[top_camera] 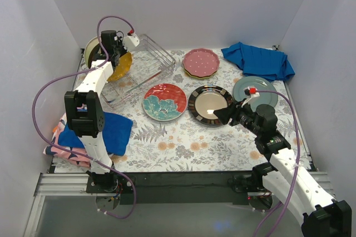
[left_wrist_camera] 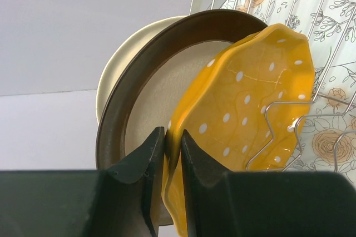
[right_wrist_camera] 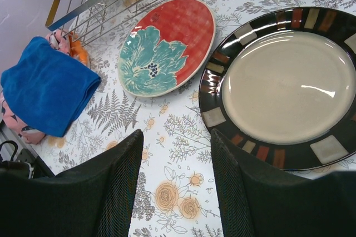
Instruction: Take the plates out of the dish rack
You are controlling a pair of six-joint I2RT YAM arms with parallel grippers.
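My left gripper (top_camera: pixel 119 59) is shut on the rim of the orange dotted plate (top_camera: pixel 122 68) and holds it tilted at the left end of the silver wire dish rack (top_camera: pixel 146 65). In the left wrist view the fingers (left_wrist_camera: pixel 173 142) pinch the orange plate (left_wrist_camera: pixel 250 98); a brown-rimmed plate (left_wrist_camera: pixel 142 103) and a cream plate (left_wrist_camera: pixel 114 70) stand right behind it. On the table lie the teal-red floral plate (top_camera: pixel 164 102), the dark-rimmed plate (top_camera: pixel 210 104), the grey-teal plate (top_camera: pixel 255 90) and the pink scalloped plate (top_camera: pixel 201 62) on a lime-green one. My right gripper (top_camera: pixel 222 115) is open and empty, above the table near the dark-rimmed plate (right_wrist_camera: pixel 283 81).
A blue cloth (top_camera: pixel 258 59) lies at the back right. Another blue cloth (top_camera: pixel 114 131) lies over patterned fabric at the front left, next to the left arm. Rack wires (left_wrist_camera: pixel 289 120) cross in front of the orange plate. White walls close in the table.
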